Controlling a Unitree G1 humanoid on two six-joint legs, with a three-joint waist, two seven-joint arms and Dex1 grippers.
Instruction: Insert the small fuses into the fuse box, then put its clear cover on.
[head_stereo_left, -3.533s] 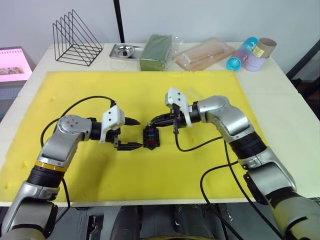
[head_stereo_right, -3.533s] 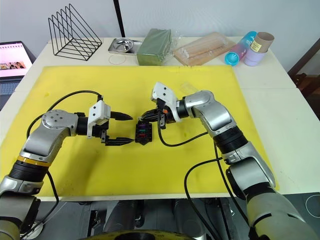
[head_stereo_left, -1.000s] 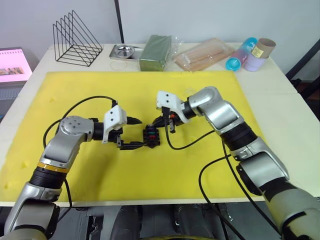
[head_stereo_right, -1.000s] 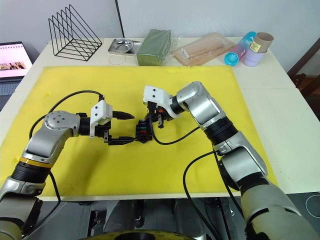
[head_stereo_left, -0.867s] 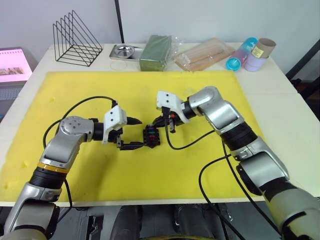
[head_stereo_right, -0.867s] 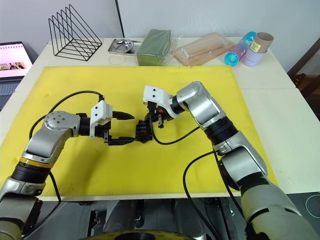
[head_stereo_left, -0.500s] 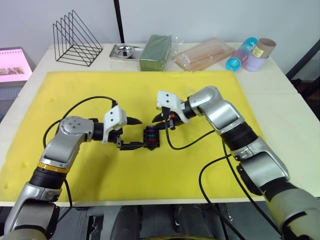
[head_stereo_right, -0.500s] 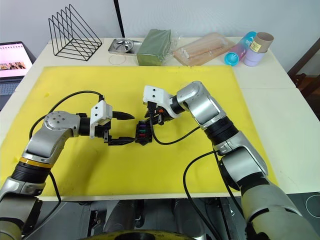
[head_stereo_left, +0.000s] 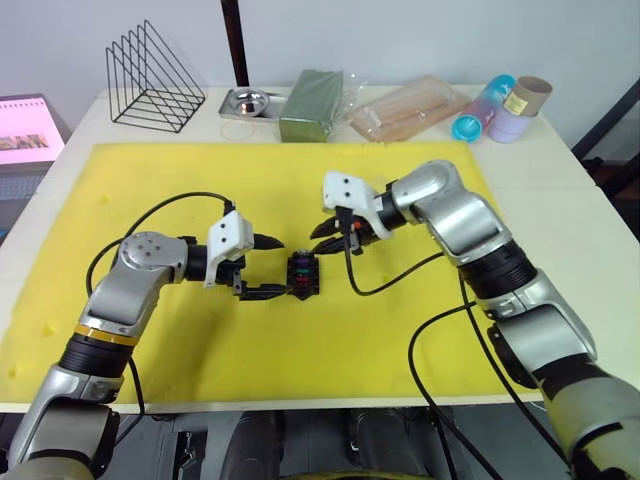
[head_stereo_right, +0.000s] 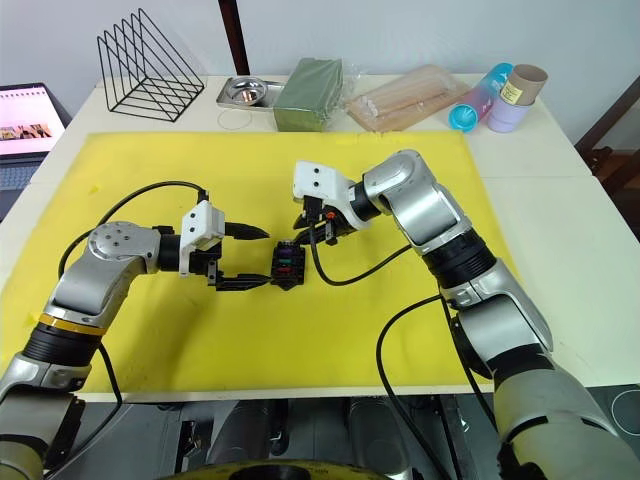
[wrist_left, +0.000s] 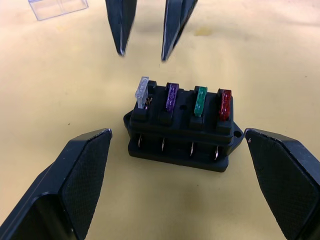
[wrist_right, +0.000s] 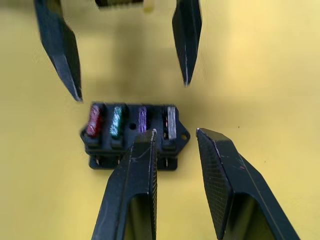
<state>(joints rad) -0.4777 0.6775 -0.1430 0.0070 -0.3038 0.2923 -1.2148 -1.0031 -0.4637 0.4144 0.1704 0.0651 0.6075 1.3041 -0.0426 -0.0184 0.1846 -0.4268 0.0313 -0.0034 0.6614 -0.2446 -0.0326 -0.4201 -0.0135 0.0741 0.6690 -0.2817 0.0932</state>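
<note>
1. My left gripper (head_stereo_left: 268, 266) sits released, fingers flanking the small black plastic fuse box (wrist_left: 181, 128) on the yellow foam mat (head_stereo_left: 300, 180).
2. The box's slots hold four tiny blade fuses (wrist_left: 183, 99): clear-grey, purple, green, red.
3. My right gripper (head_stereo_left: 322, 232) hovers beyond, parted, empty.
4. The transparent rectangular cover (wrist_left: 58, 7) lies farther off.

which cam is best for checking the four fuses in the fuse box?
Left wrist view: the fuses stand in a row in the fuse box, the pale one tilted, purple, green and red upright. Right wrist view shows them partly behind the right gripper's finger. Eye views show mere specks of colour.
</note>
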